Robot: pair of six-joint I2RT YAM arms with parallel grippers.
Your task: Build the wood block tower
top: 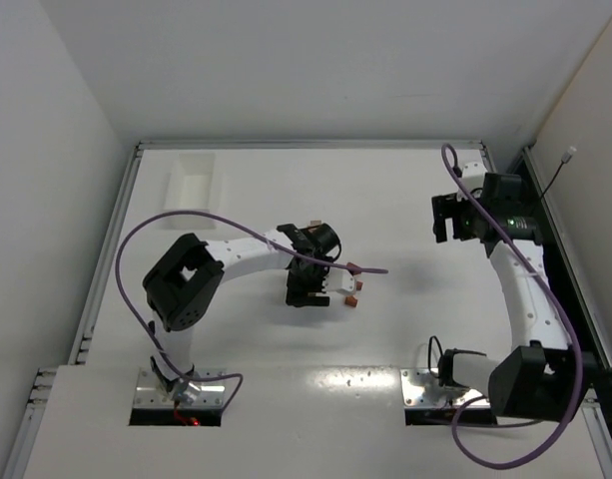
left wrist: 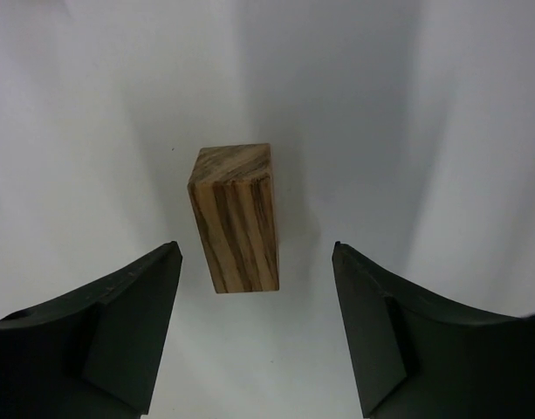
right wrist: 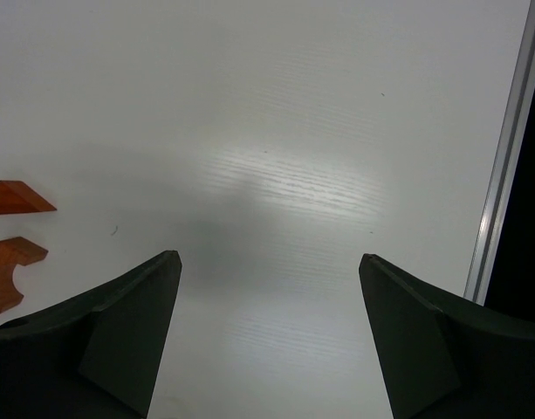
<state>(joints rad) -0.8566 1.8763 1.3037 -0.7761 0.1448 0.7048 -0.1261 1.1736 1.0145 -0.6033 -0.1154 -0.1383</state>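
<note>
Left hand (left wrist: pixel 254 250): open, fingers either side of upright tan block (left wrist: pixel 236 218) on desk (left wrist: pixel 424 131), not touching.
Right hand (right wrist: pixel 267 257): open, empty, far right.
Progress: barely begun; reddish pieces (right wrist: pixel 14 198) lie loose, nothing stacked.

The place was a robotics lab, a boxed-in test cell; plain white walls (top: pixel 56 150) closed round a white table (top: pixel 405 200) edged with aluminium rail (top: pixel 107 259); two white-and-black robot arms (top: pixel 241 254) were bolted to metal plates (top: pixel 425 385) set in cut-outs at its near edge; purple cables (top: pixel 370 269) looped off them in the open; the only loose things on the top were a white tray (top: pixel 194 182) and a few small wood blocks (top: pixel 352 291).
</note>
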